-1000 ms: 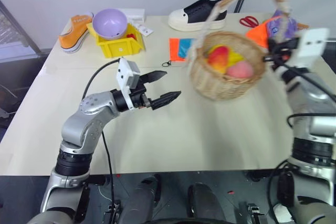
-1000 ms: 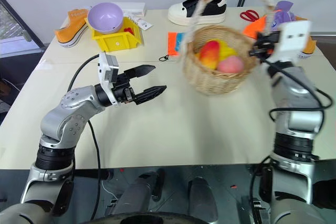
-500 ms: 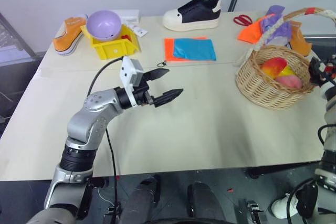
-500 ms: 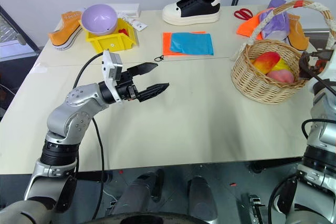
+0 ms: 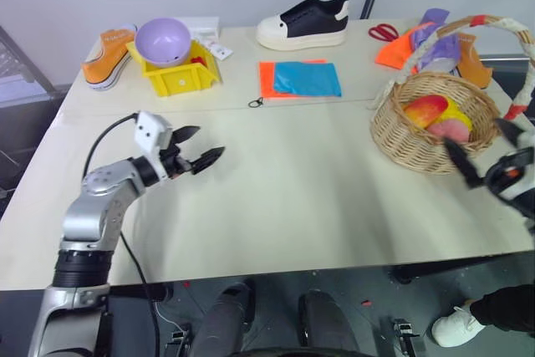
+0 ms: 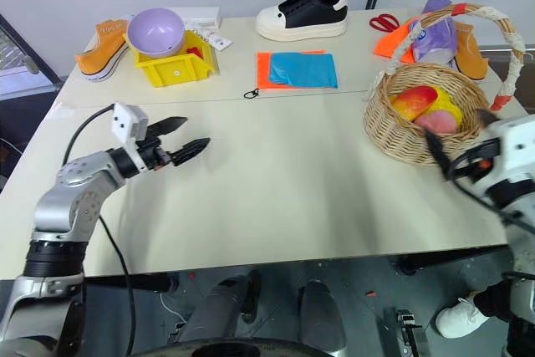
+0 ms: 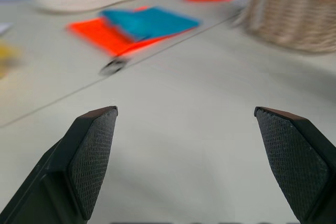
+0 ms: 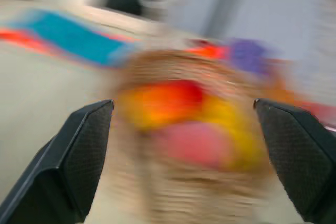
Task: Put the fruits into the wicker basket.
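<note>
Mango (image 5: 425,109) and peach (image 5: 450,129) lie inside the wicker basket (image 5: 401,135) at the table's right, seemingly settled. Right gripper (image 5: 493,150), fingers apart and empty, hangs just near of it; left gripper (image 5: 201,150), also apart, is well away.

- Wicker basket (image 5: 425,130) on bench (image 5: 292,198), right side; mango (image 5: 425,109) + peach (image 5: 449,129) inside, side by side.
- Behind basket, far right: scissors (image 5: 384,33), cloth heap (image 5: 426,39).
- Centre back: shoe (image 5: 303,22); folded cloths (image 5: 301,79) just in front of it.
- Far left back: bin (image 5: 177,70) w/ bowl (image 5: 163,40) on top; sneaker (image 5: 107,46) to its left.
- Left gripper (image 5: 201,148) over left part of bench; right gripper (image 5: 489,156) just in front of basket.
</note>
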